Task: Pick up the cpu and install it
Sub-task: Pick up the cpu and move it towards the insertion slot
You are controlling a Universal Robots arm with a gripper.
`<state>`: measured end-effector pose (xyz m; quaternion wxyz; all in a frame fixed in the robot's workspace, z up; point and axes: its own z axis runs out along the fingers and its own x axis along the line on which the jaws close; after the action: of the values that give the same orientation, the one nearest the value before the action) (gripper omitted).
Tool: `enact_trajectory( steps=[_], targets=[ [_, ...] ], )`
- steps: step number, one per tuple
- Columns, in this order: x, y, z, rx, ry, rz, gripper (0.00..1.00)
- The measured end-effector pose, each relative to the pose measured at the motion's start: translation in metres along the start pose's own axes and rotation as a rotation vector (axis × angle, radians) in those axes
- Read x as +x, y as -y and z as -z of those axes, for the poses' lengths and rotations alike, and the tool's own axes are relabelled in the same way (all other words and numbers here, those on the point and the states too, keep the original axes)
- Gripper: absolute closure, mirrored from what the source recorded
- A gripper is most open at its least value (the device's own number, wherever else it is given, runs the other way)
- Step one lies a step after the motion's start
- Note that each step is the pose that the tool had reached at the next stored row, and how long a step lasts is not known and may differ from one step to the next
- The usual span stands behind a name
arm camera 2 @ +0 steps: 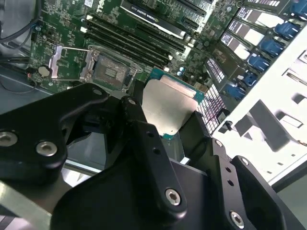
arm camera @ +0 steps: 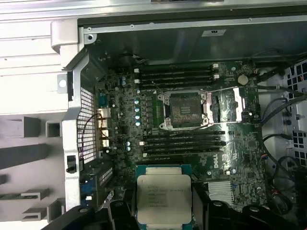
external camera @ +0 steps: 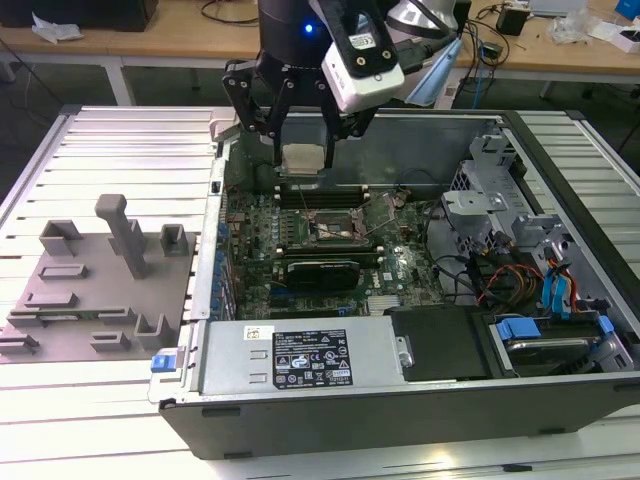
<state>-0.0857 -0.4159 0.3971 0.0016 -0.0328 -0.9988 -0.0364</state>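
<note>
The cpu [external camera: 303,157] is a flat square chip with a silvery lid. It hangs in the air over the back of the open computer case, and my gripper [external camera: 303,150] is shut on it by two opposite edges. In both wrist views the cpu [arm camera 2: 170,105] [arm camera: 164,195] sits level between the black fingers [arm camera 2: 139,127] [arm camera: 211,211]. The motherboard's cpu socket [external camera: 335,228] [arm camera: 184,110] [arm camera 2: 109,71] lies below and a little nearer the case's middle. The socket holds nothing, and its metal load plate [arm camera: 237,103] is swung open to one side.
Memory slots [arm camera: 175,76] flank the socket on both sides. A black graphics card [external camera: 320,272] lies nearer the front, then the power supply [external camera: 300,360]. Drive cages and cables [external camera: 520,250] fill the exterior view's right. Grey fixture blocks [external camera: 90,290] stand on the table at its left.
</note>
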Motion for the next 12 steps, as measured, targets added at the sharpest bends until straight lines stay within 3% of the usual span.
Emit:
enact_trajectory(
  steps=[12],
  targets=[
    [-0.0136,-0.0003,-0.0085,0.0003,-0.0043,0.0,0.45]
  ],
)
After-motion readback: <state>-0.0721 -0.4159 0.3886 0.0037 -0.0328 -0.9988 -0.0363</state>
